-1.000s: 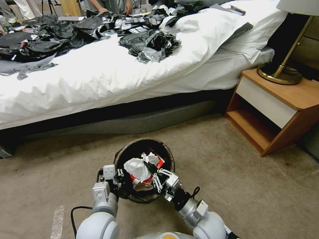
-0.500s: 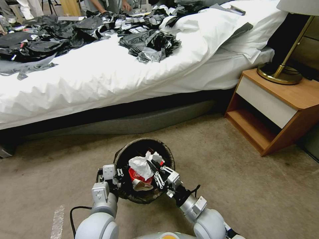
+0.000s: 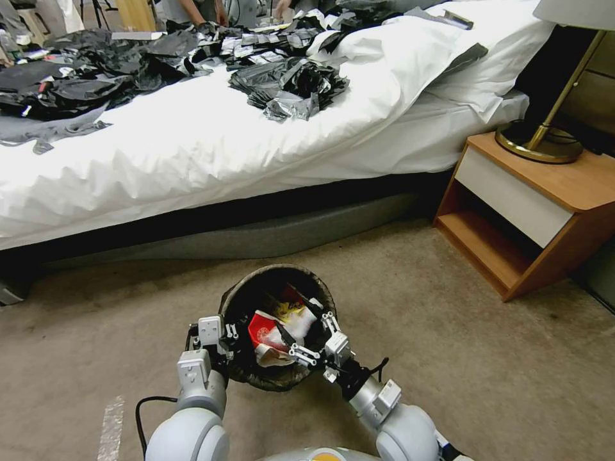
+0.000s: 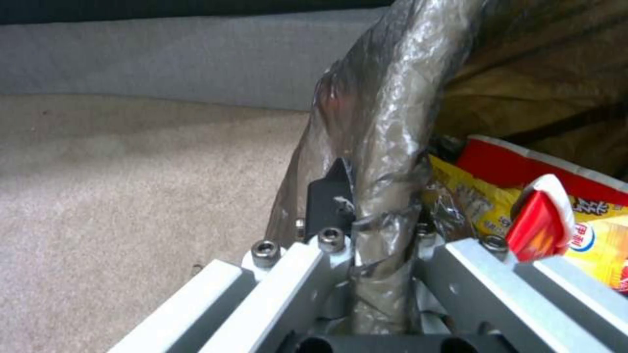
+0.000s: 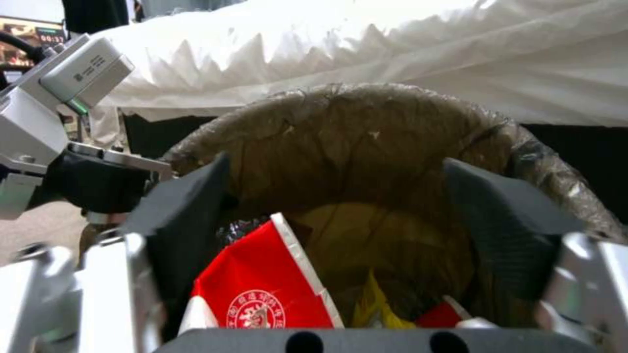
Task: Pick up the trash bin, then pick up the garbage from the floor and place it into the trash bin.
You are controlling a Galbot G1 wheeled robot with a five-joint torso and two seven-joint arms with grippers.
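Trash bin [image 3: 277,301] first: you have it standing on the carpet [image 3: 448,358], in front of the bed [image 3: 192,147], with the nightstand [image 3: 532,211] well off to its right. Your left gripper [image 3: 214,333] is clamped on the bin's near left rim, pinching the dark bag [image 4: 386,122] folded over it. I'd judge the bin light and fairly stiff, but that bag film looks slick and soft, so keep your hold on the hard rim, not on loose plastic alone. Your right gripper [image 3: 311,336] hangs over the bin's mouth with its jaws spread apart and nothing between them. Inside the bin, the garbage [image 3: 278,323] sits piled: a red wrapper [image 5: 262,289], a yellow wrapper [image 4: 471,206], all light, crushable stuff.
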